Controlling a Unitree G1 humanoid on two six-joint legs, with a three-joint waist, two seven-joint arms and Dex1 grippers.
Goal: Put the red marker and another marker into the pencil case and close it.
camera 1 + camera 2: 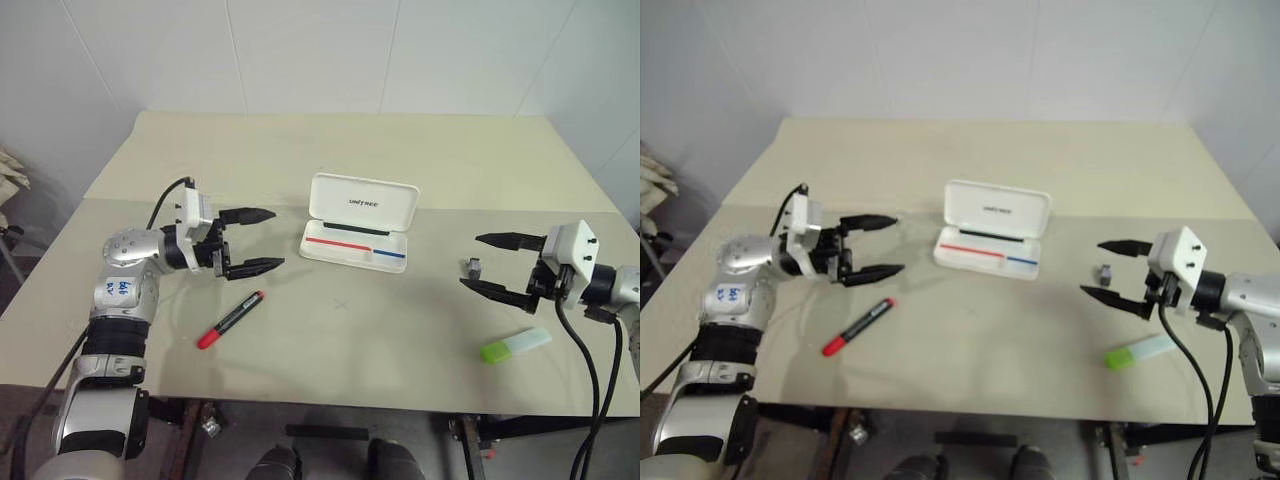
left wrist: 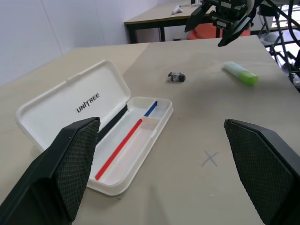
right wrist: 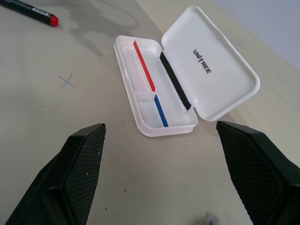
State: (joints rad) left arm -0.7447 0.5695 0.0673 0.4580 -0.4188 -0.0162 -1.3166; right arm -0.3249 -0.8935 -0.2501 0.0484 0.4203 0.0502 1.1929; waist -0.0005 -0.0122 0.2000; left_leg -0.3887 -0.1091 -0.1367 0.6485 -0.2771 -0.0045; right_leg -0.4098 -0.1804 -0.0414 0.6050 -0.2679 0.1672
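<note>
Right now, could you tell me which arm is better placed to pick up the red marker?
Left. The red marker lies on the table just below the open left end effector. The right end effector is across the table, beside the green highlighter.

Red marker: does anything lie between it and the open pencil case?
Nothing visible does. The red marker lies alone on the table, with bare surface between it and the pencil case, whose lid stands open. The left hand hovers beside that path.

beige table [image 1: 400,150], small grey block [image 1: 472,267]
</note>
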